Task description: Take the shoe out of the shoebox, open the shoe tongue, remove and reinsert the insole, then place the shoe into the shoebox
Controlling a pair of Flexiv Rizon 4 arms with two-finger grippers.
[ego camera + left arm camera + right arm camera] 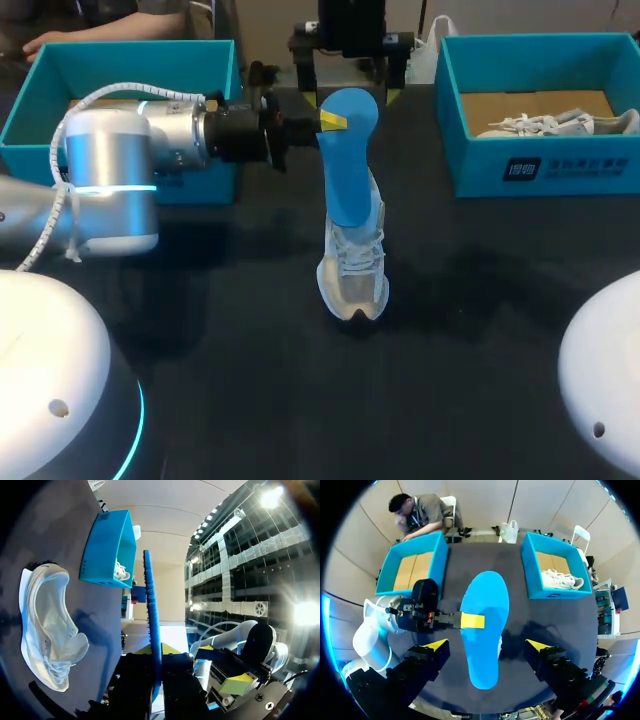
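A left shoebox [28, 120] is seen at the far left of the dark tabletop [220, 340], its cardboard floor bare. The left arm is extended from that side, and the left gripper [320, 122] is closed on the edge of the blue insole [350, 160], which is held in the air over the middle of the tabletop. Beneath it, and apart from it, the white shoe [352, 270] is stood on its sole. The right gripper [486, 644] is hung above the insole with its fingers spread wide, nothing gripped. At the far right a right shoebox [545, 165] is placed, with a second shoe [560, 124] lying inside.
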